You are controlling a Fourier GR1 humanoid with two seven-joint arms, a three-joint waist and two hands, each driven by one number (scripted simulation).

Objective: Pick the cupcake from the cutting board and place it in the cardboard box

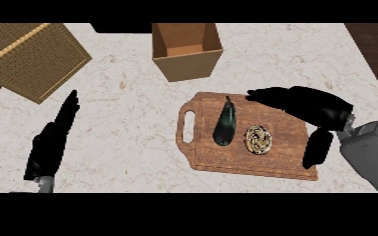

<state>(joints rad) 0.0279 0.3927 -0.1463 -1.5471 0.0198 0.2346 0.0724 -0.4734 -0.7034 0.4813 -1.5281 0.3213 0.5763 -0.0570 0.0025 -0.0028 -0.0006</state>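
Counter (118, 130) is carrying one wicker basket (37, 60), one cardboard box (186, 50), one cutting board (247, 167); near the board's middle one cupcake (258, 139) is lying beside one eggplant (225, 123). Right hand (306, 105) is spreading wide above; left hand (52, 142) is resting straight-fingered. Closing off-centre risks nudging the eggplant

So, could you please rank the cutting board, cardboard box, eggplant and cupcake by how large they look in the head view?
1. cutting board, clearly largest
2. cardboard box, though it stands taller and so nearer the camera
3. eggplant
4. cupcake, smallest
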